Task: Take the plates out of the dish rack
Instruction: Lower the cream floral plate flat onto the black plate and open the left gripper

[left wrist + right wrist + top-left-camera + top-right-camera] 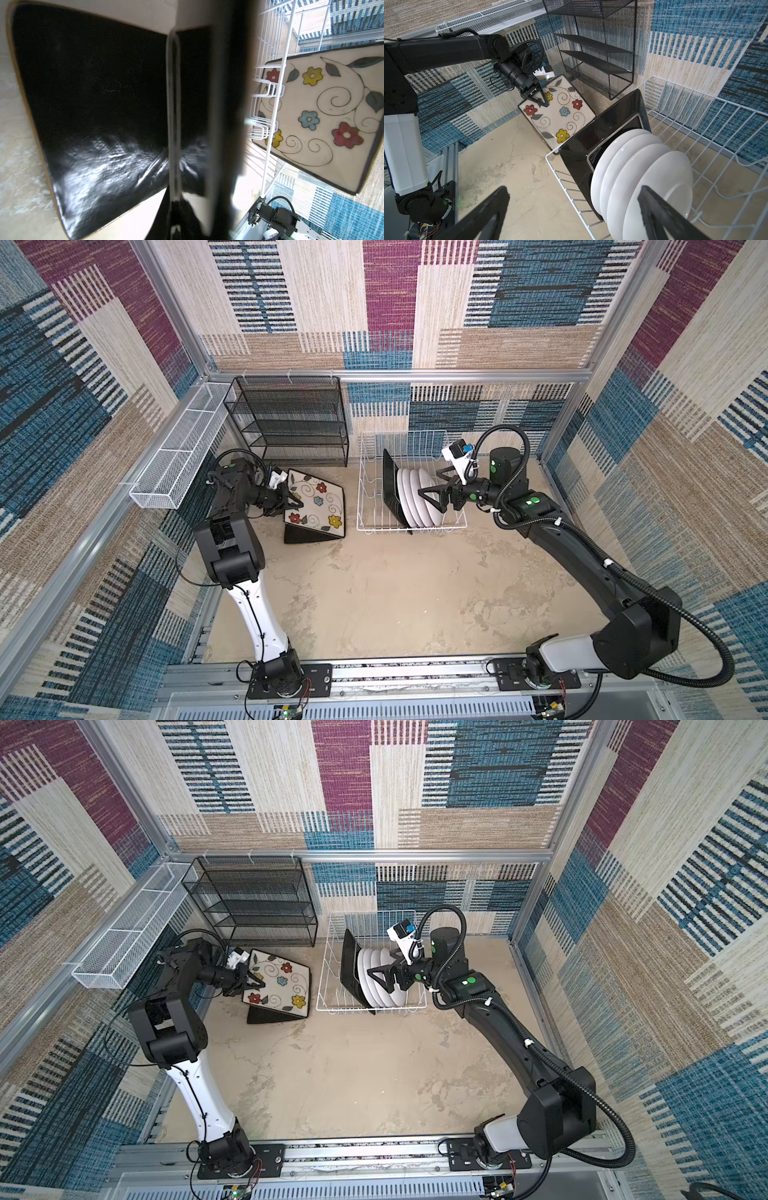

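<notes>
Left gripper [293, 501]: clamped on the square cream flowered plate [318, 504], tilted outside the white wire dish rack [368, 489].
Right gripper [431, 484]: jaws wide beside four round white plates [415, 499] racked upright.
Left wrist view alone: racked black-backed square plate [324, 116] shows its flowered face.

I've got my left gripper [294, 499] clamped on a tilted flowered square plate [320, 502] just left of the dish rack [365, 506]. My right gripper [429, 485] hangs over the round white plates [413, 499] standing inside the rack, jaws spread wide.
</notes>
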Robot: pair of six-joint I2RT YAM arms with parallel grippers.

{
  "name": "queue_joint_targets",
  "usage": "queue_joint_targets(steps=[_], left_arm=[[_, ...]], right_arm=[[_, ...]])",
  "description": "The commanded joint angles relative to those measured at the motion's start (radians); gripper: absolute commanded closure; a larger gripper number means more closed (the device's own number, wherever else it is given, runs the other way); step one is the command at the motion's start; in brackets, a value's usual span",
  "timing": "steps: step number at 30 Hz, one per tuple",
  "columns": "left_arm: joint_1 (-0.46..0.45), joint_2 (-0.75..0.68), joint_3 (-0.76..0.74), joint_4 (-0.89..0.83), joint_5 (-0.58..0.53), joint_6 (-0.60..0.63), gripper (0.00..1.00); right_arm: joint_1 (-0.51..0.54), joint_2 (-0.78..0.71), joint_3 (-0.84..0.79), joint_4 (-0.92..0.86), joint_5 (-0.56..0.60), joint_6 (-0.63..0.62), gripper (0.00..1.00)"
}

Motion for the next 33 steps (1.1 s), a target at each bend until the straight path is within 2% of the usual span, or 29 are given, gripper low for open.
queue_joint_targets(steps=[1, 14, 18, 33], left_arm=[[0.005, 0.008, -0.004, -0.005, 0.085, 0.049, 1.0], [0.037, 0.055, -0.011, -0.006, 0.089, 0.077, 1.0], [0.047, 0.077, -0.009, -0.005, 0.097, 0.076, 0.92], [0.07, 0.148, -0.01, -0.006, 0.111, 0.098, 0.79]], right_arm=[[0.001, -0.001, 0.007, 0.017, 0.001, -0.001, 0.01], [0.008, -0.001, 0.016, 0.007, 0.003, 0.0, 0.01], [0.01, -0.002, 0.015, 0.012, 0.003, 0.005, 0.01], [0.02, -0.007, 0.023, -0.016, 0.022, -0.019, 0.01]])
